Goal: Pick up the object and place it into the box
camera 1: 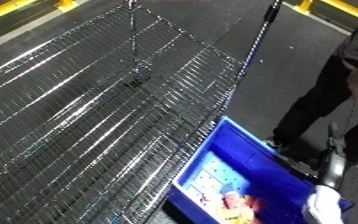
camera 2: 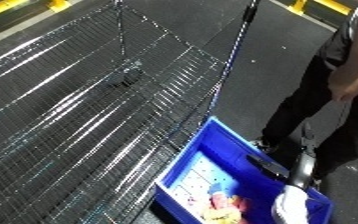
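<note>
Floor: dark speckled floor (camera 1: pixel 211 20) with yellow barrier rails (camera 1: pixel 7 11) at the far left and far right corners.
Shelf: a wide silver wire-mesh shelf (camera 1: pixel 78 125) fills the left and centre, slanting across the view.
Bin: a blue plastic bin (camera 2: pixel 213 131) sits at the near right, just beside the shelf's right edge.
Object: a pink and yellow soft-looking item (camera 2: pixel 222 206) lies inside the bin, on its pale bottom at the near end.
Right arm: a white and silver forearm (camera 1: pixel 322 205) shows at the bin's near right corner.
Right hand: fingers hidden; open or closed cannot be told.
Left hand: out of sight.
</note>
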